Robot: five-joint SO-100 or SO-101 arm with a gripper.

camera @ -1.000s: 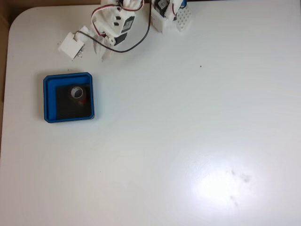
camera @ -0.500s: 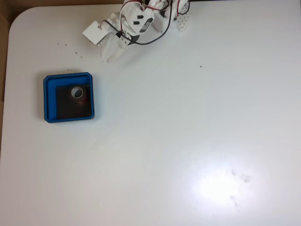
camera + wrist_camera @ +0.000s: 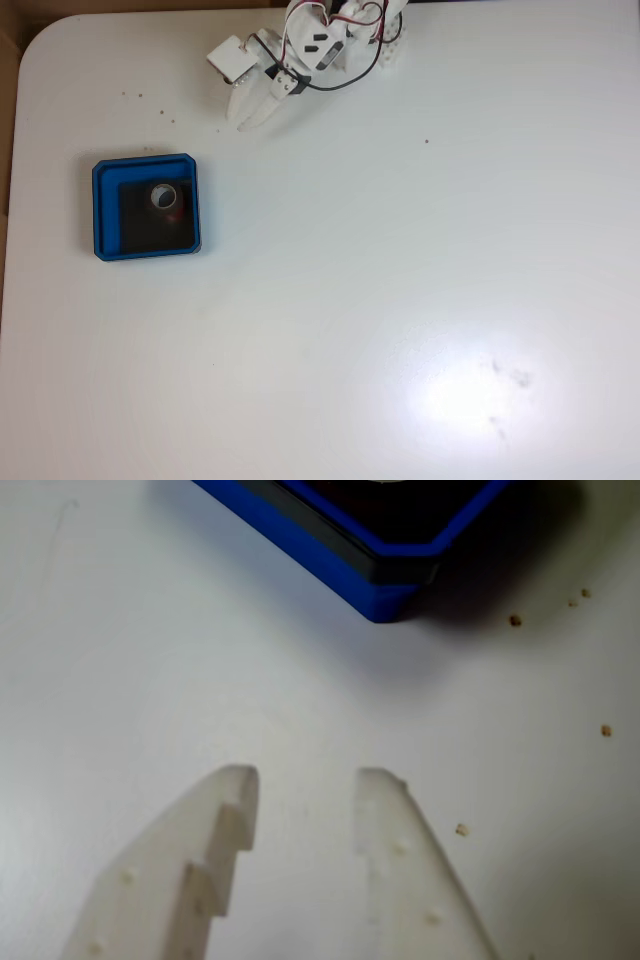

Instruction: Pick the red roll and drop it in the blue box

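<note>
Red roll [image 3: 165, 199], one, inside one blue box [image 3: 105, 210]; gripper [image 3: 305, 777] empty

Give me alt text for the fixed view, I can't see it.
White table seen from above: a red roll lies inside a blue box at left, while the white arm's end effector, empty, sits near the top edge, apart from the box.

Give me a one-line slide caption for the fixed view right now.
Red roll sits inside the blue box; the empty gripper hangs apart over the white table, jaws slightly parted.
</note>
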